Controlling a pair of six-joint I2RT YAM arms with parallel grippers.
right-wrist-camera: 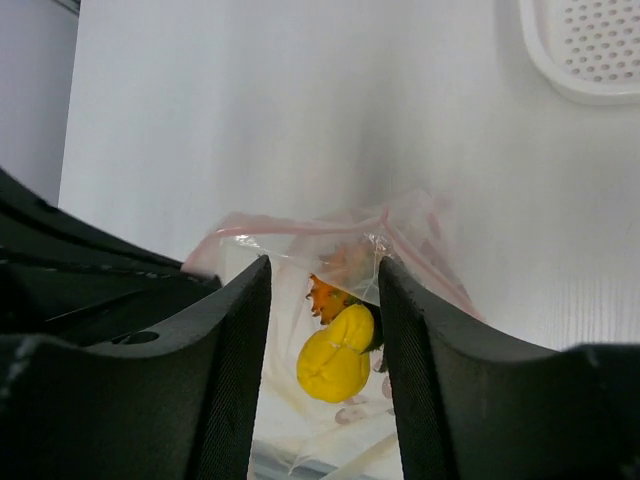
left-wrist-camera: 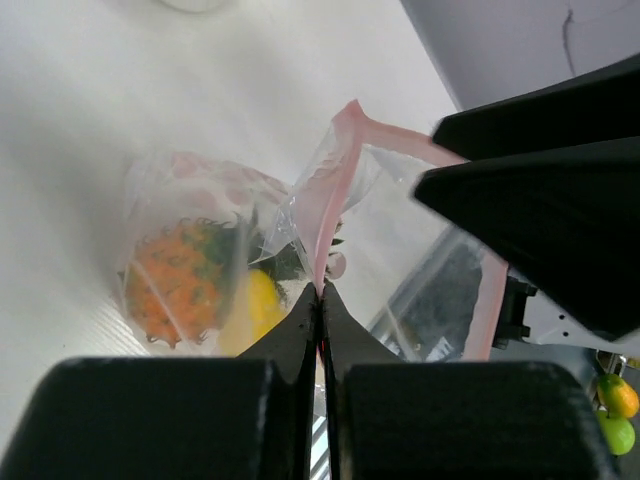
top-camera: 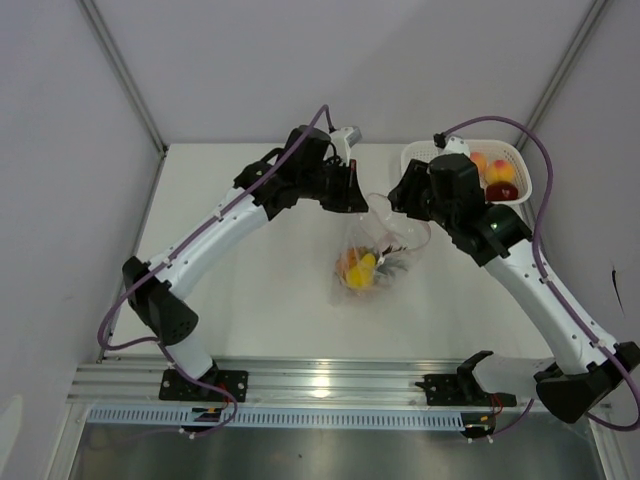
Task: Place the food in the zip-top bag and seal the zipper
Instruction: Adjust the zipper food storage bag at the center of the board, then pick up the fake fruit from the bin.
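Note:
The clear zip-top bag [top-camera: 372,252] hangs above the table with its pink-red zipper [left-wrist-camera: 325,200] at the top. Inside it are the orange pineapple [left-wrist-camera: 178,282] and the yellow lemon-like fruit [right-wrist-camera: 336,362]. My left gripper [top-camera: 357,200] is shut on the zipper edge at the bag's left mouth corner [left-wrist-camera: 321,285]. My right gripper [top-camera: 393,203] is open at the bag's mouth; its fingers [right-wrist-camera: 240,330] straddle the opening above the fruit, holding nothing. Two pink-yellow peaches [top-camera: 492,167] and the dark red apple [top-camera: 502,191] lie in the basket.
The white mesh basket [top-camera: 421,155] stands at the back right of the table, its corner showing in the right wrist view [right-wrist-camera: 585,50]. Grey walls with metal posts enclose the table. An aluminium rail runs along the near edge.

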